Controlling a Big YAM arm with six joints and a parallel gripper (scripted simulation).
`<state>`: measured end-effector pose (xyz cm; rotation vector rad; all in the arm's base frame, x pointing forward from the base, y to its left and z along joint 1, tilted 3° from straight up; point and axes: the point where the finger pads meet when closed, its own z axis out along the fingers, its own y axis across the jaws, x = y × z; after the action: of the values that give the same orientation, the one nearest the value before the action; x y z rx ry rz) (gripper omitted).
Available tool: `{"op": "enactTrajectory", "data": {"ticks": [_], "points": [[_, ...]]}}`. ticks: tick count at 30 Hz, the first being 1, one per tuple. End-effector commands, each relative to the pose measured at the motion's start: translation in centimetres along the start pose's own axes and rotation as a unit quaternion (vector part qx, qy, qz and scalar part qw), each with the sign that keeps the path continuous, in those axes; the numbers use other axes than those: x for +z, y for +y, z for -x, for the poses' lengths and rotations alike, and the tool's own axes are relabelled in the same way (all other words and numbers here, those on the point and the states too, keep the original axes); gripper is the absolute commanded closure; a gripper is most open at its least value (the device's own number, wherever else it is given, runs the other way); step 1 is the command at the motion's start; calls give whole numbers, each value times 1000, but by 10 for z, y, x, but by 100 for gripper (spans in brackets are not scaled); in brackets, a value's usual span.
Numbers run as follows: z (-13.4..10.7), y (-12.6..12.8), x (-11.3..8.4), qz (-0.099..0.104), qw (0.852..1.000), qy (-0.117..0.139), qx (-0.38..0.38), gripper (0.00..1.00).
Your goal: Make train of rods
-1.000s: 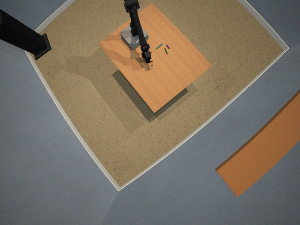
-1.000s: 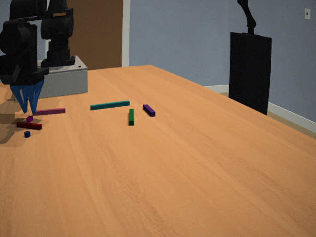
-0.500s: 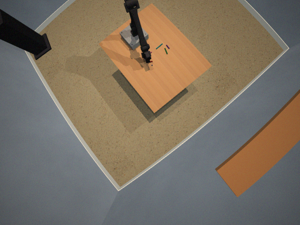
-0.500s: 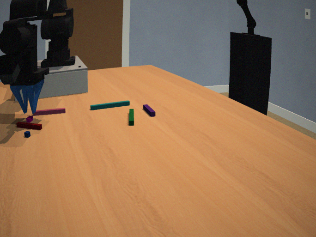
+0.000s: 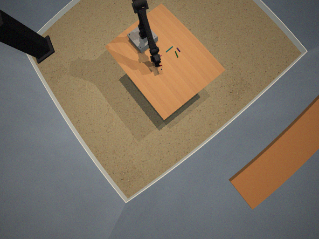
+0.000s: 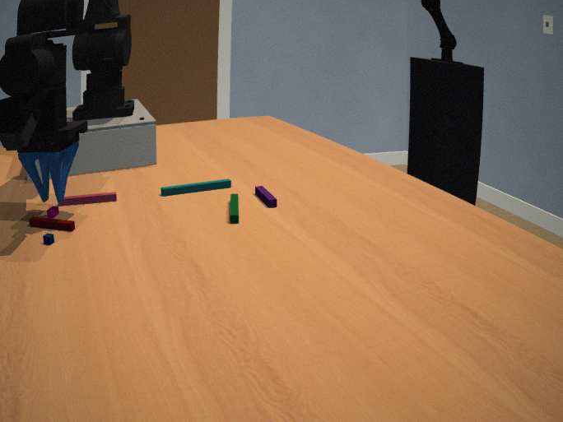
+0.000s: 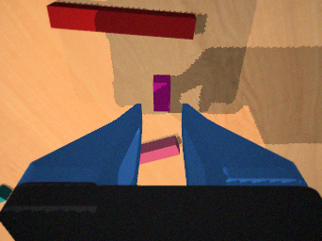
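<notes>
My gripper (image 6: 52, 201) (image 7: 161, 112) is open and empty, its blue fingers slightly apart above the table. The short magenta rod (image 6: 53, 211) (image 7: 162, 94) lies just beyond and below the fingertips. The turquoise rod (image 5: 169, 49) (image 6: 196, 187) lies flat near the middle. The green rod (image 5: 176, 54) (image 6: 234, 208) lies apart from it, close to the purple rod (image 5: 178, 49) (image 6: 266, 197). The pink rod (image 6: 90, 198) (image 7: 160, 152) lies behind the magenta one, partly hidden by a finger in the wrist view. The small blue rod (image 5: 161, 69) (image 6: 48, 238) lies beside the red rod without touching it.
The red rod (image 6: 51, 224) (image 7: 141, 22) lies between the magenta and blue rods. The arm's grey base (image 5: 142, 39) (image 6: 117, 147) stands behind the rods on the wooden table (image 5: 186, 71) (image 6: 328, 323). The arm's shadow falls around the gripper.
</notes>
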<state>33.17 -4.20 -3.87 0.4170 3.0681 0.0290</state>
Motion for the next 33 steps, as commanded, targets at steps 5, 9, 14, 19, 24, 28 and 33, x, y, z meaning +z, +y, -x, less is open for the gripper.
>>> {"op": "enactTrajectory", "data": {"ticks": [5, 9, 14, 19, 24, 28, 33], "points": [[7, 3, -4, 1, 1000, -14, 0, 76], [9, 3, -4, 1, 1000, -15, 0, 76], [11, 3, -4, 1, 1000, -15, 0, 76], [11, 3, -4, 1, 1000, -15, 0, 76], [11, 3, -4, 1, 1000, -15, 0, 76], [11, 3, -4, 1, 1000, -15, 0, 76], [11, 3, -4, 1, 1000, -15, 0, 76]]}}
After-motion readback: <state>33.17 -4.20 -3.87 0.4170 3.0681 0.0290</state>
